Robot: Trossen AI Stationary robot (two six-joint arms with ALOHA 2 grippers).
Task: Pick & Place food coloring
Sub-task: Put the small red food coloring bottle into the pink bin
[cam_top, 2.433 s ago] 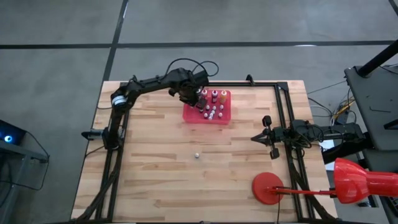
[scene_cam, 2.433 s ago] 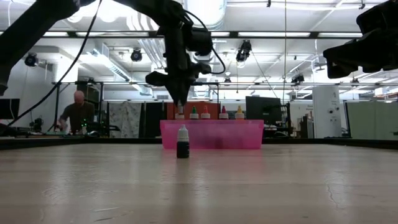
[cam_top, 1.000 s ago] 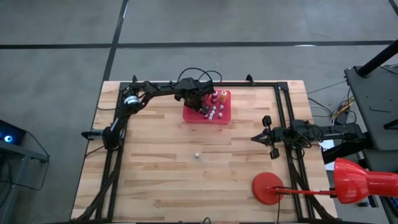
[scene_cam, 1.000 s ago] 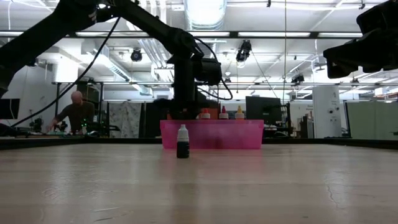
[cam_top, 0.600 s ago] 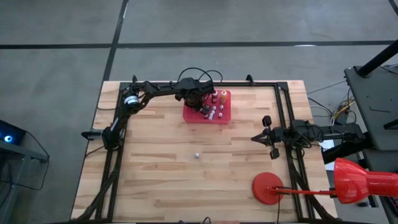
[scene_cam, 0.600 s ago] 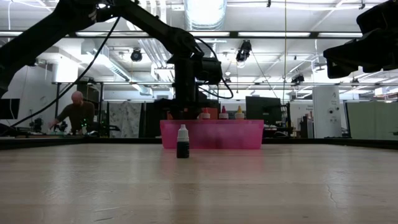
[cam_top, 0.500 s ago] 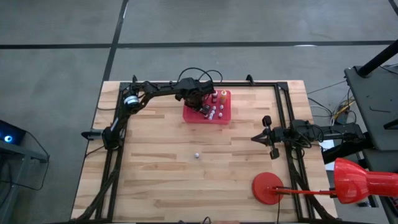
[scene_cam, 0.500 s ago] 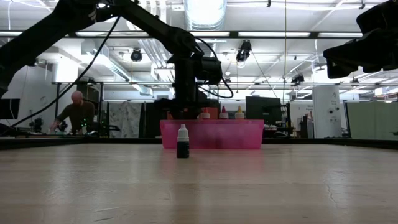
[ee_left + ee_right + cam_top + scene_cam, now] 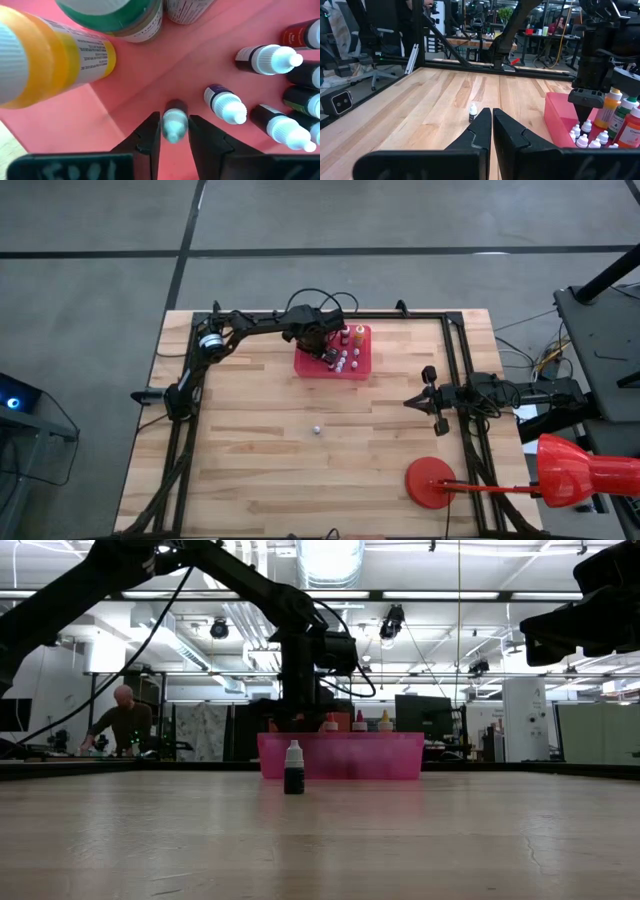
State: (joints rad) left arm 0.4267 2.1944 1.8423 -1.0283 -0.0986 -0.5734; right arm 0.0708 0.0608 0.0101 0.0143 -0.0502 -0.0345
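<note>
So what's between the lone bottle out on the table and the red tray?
Nothing: in the high view only bare wood separates the lone bottle from the red tray, where the left gripper works.

I count one red tray (image 9: 362,367), one small bottle (image 9: 316,429) standing alone on the worktop (image 9: 260,460), one red round disc (image 9: 431,483), and several small bottles in the tray, number unclear.

A single small dark bottle (image 9: 293,768) with a pale cap stands upright on the wooden table (image 9: 320,840), in front of a pink tray (image 9: 340,756). Caps of taller bottles (image 9: 358,722) show above the tray's rim. A dark arm (image 9: 300,650) reaches down into the tray's left end. Far left, a person (image 9: 118,722) bends at a bench.
</note>
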